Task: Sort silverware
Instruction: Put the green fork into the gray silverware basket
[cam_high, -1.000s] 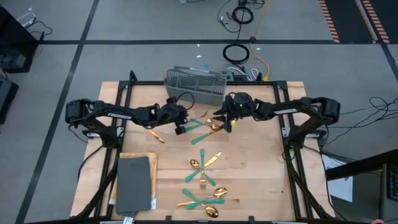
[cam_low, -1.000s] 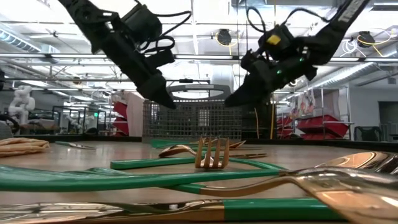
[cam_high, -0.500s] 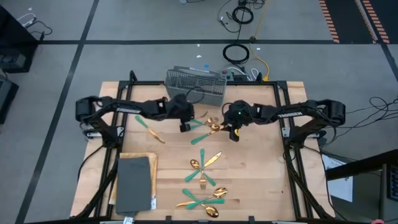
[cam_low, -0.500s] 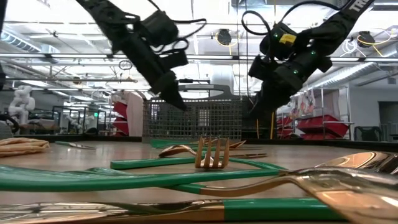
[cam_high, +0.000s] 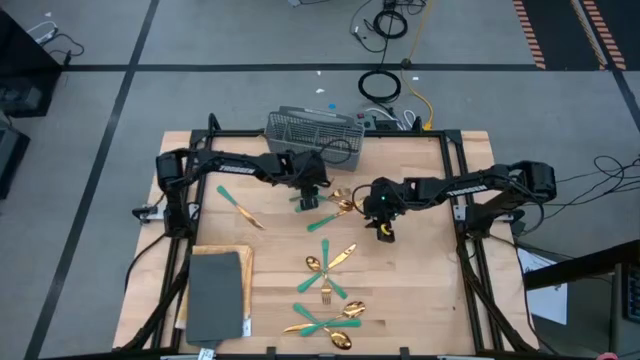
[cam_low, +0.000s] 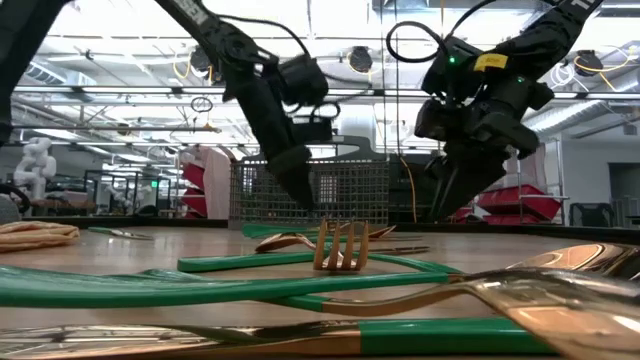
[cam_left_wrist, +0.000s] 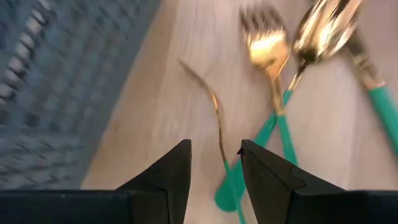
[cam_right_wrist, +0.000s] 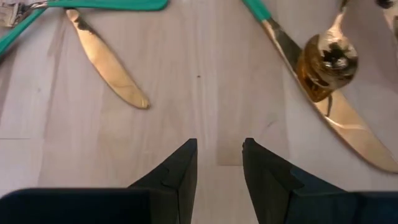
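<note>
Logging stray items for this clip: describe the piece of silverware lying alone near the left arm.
Start at the grey basket on the table's far edge. Toward the left side lies a lone knife, gold blade, teal handle, beside the left arm, apart from the piles.

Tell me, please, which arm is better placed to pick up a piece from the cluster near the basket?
The left. Its pincer is open right over the cluster beside the mesh basket, a teal handle between its fingertips. The right pincer, also open, sits over bare wood farther from the basket.
</note>
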